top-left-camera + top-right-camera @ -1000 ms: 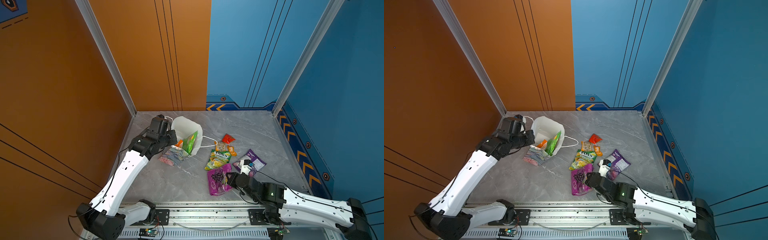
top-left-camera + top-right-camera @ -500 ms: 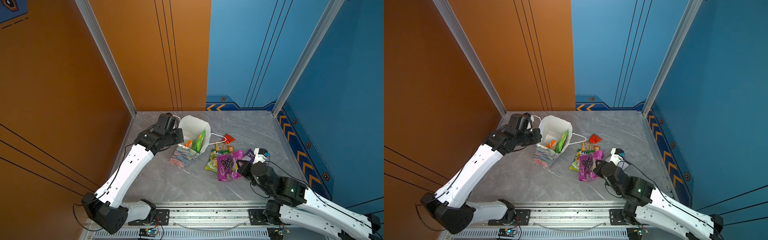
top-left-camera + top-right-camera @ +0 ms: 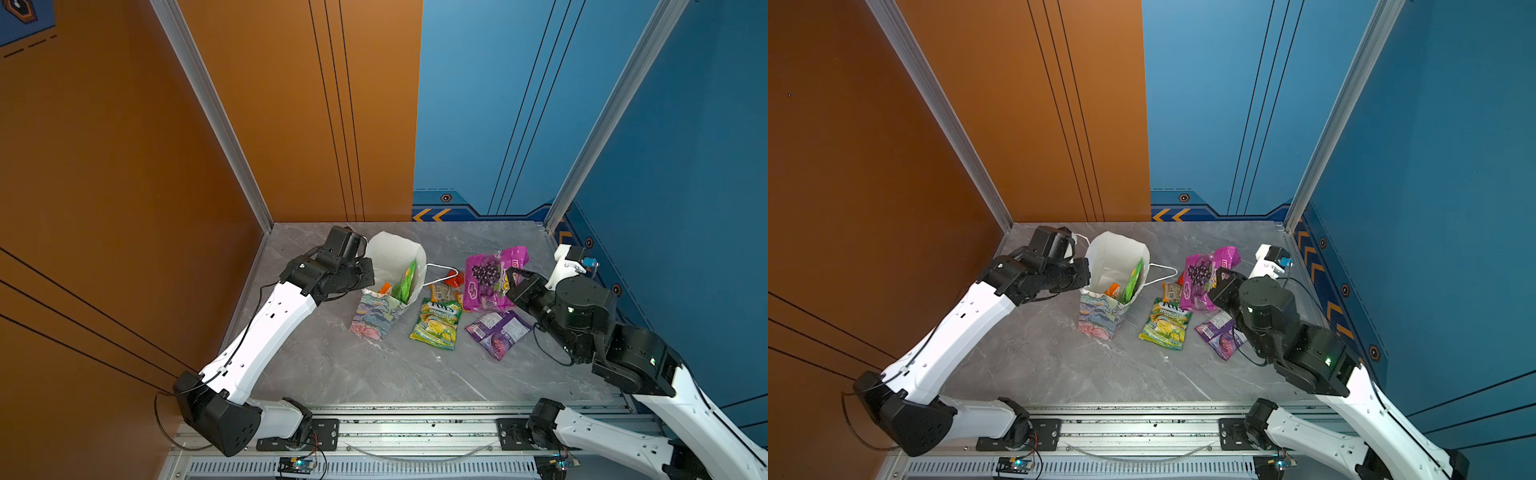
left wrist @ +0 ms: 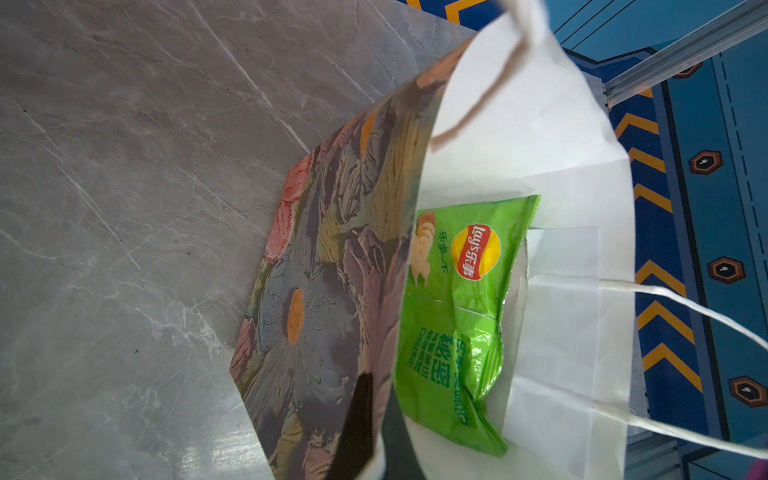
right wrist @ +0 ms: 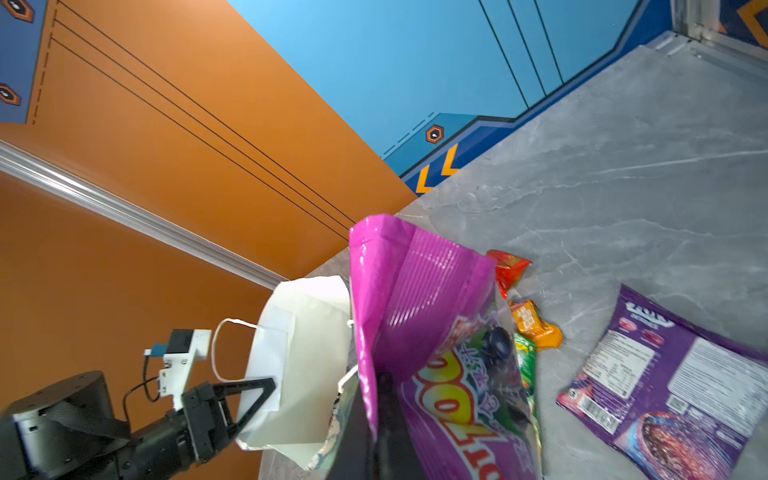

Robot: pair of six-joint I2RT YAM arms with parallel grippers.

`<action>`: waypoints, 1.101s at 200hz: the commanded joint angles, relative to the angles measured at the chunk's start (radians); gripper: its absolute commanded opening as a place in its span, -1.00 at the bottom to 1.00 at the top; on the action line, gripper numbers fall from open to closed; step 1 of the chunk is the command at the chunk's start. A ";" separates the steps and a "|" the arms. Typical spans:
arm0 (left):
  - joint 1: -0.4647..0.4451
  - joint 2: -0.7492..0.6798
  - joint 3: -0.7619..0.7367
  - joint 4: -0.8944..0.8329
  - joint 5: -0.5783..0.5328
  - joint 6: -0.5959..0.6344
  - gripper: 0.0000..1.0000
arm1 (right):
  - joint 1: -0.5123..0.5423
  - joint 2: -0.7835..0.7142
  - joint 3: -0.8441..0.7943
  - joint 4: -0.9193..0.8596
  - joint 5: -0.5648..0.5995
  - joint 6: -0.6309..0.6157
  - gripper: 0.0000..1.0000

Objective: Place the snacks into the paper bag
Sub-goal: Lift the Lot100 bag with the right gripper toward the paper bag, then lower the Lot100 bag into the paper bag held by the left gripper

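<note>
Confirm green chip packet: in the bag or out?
In. The green chip packet stands inside the paper bag, behind its floral wall; in both top views it shows within the open mouth.

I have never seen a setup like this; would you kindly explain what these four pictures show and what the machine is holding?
This is a two-armed robot: a left arm and a right arm, each ending in a claw. Two pictures come from a camera pair looking down on the whole grey table; the other two come from cameras on each wrist. On the table stands a floral paper bag, holding a green crisp packet and a small orange packet. Beside it lie a yellow-green FOX'S packet, a purple packet and a small red packet. The left claw is shut on the bag's rim; the right claw is shut on a magenta grape packet.
</note>
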 commanded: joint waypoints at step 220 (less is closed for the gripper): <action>0.046 -0.132 -0.093 0.106 0.066 -0.038 -1.00 | 0.134 0.664 0.481 0.160 -0.221 -0.046 -1.00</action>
